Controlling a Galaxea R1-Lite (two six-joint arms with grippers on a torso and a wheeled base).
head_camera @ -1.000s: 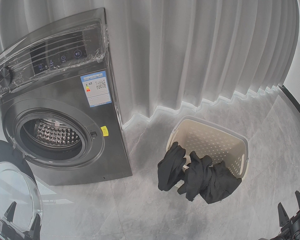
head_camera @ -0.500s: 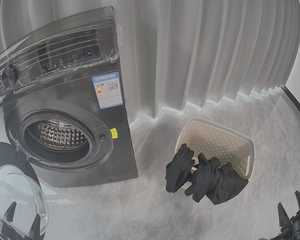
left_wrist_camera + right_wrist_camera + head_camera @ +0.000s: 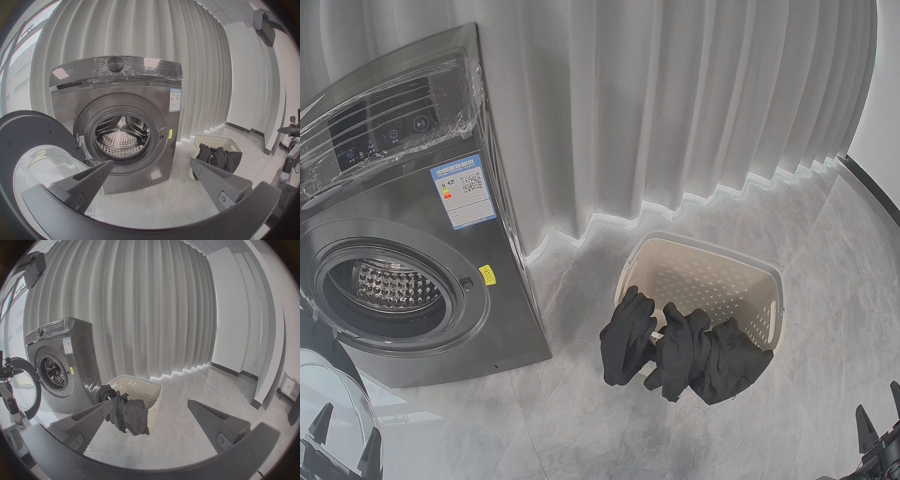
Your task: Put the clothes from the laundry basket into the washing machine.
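Found black clothes (image 3: 687, 353) draped over near rim of cream laundry basket (image 3: 706, 275), partly hanging outside. Located basket on grey floor (image 3: 581, 425), close to white curtain (image 3: 675, 112), right of washing machine (image 3: 425, 206) and apart from it. Noted round door (image 3: 40, 140) swung open, steel drum (image 3: 122, 140) exposed. Recorded left gripper (image 3: 150, 163) spread wide, holding nothing, low before door. Recorded right gripper (image 3: 149, 404) spread wide too, empty, short of basket.

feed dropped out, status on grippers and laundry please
Left gripper open, right gripper open, both empty. Black clothes draped over rim of cream plastic laundry basket. Grey front-loading washing machine: door open, nothing blocking.
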